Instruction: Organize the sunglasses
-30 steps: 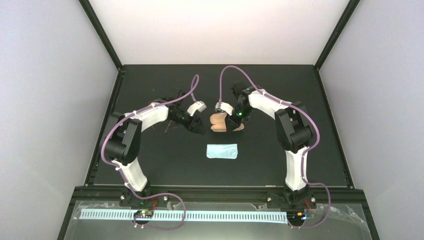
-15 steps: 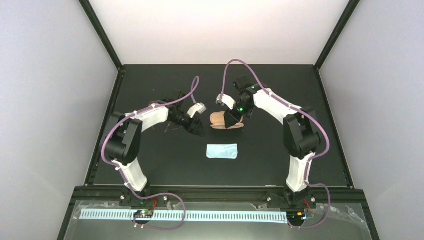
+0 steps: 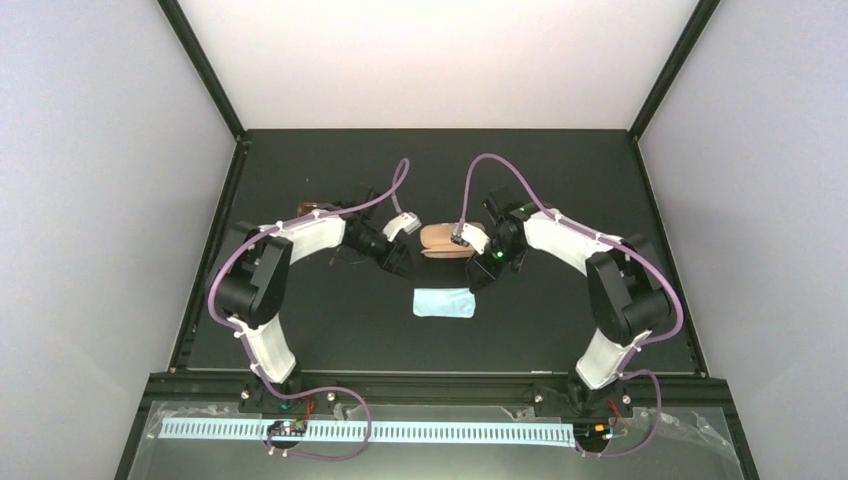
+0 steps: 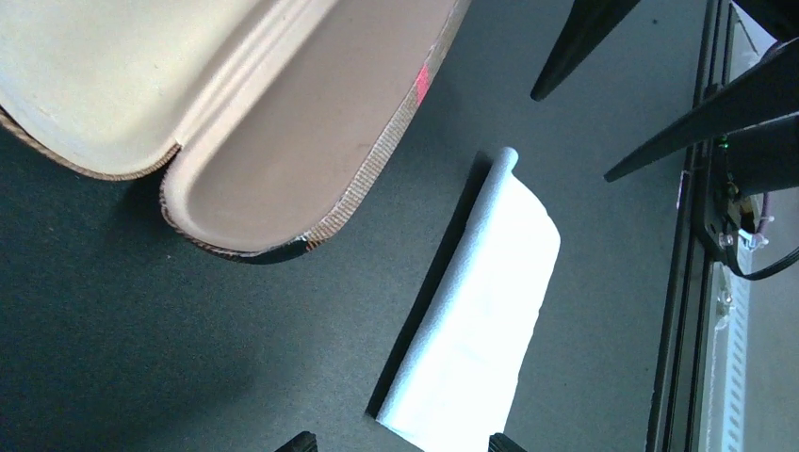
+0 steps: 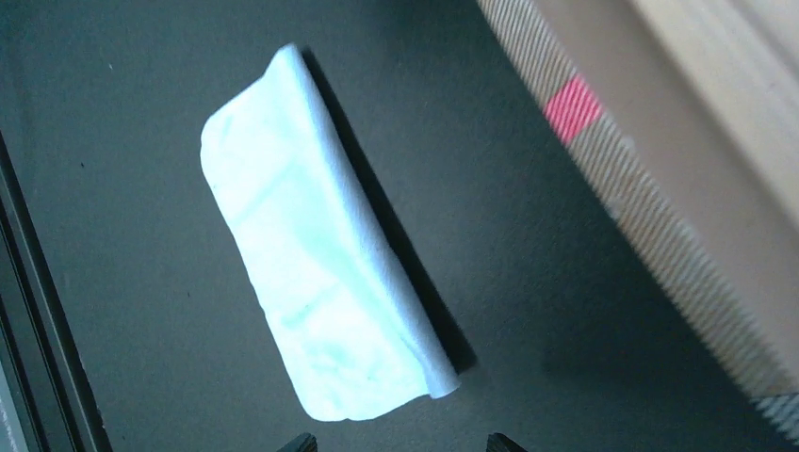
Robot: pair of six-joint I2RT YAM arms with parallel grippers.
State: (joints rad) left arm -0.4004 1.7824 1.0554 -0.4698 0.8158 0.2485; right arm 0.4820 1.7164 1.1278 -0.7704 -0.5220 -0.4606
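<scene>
1. We see the oblong brown woven case with pale lining (image 4: 283,151) lying open near the middle of the black bench (image 3: 590,170). What the left wrist view shows of its two halves is empty.
2. The small light-blue folded cloth (image 3: 444,302) lies flat on the near-edge side of the case, close to it but not touching.
3. The thin sunglasses with the translucent reddish-brown frame (image 3: 311,210) lie towards the left edge of the bench, well apart from the case. The left arm (image 3: 300,232) crosses over them and hides most of them, so we cannot tell whether the temples are folded.
4. The left gripper (image 4: 399,441) hangs low to the left of case and cloth, its fingertips about half spread with nothing between them.
5. The right gripper (image 5: 396,443) is also about half spread and empty, over the cloth beside the case.
6. We judge the step in hand to be fetching the sunglasses, since the case is ready and both grippers are free.
7. To do it well, we would have the left gripper come down on the frame at the bridge or a rim, not on a lens.
8. The slim temples look likely to flex or snag, so we would close gently.
9. We would lower the pair lengthwise into the deeper half, with the right gripper steadying the case against sliding.
</scene>
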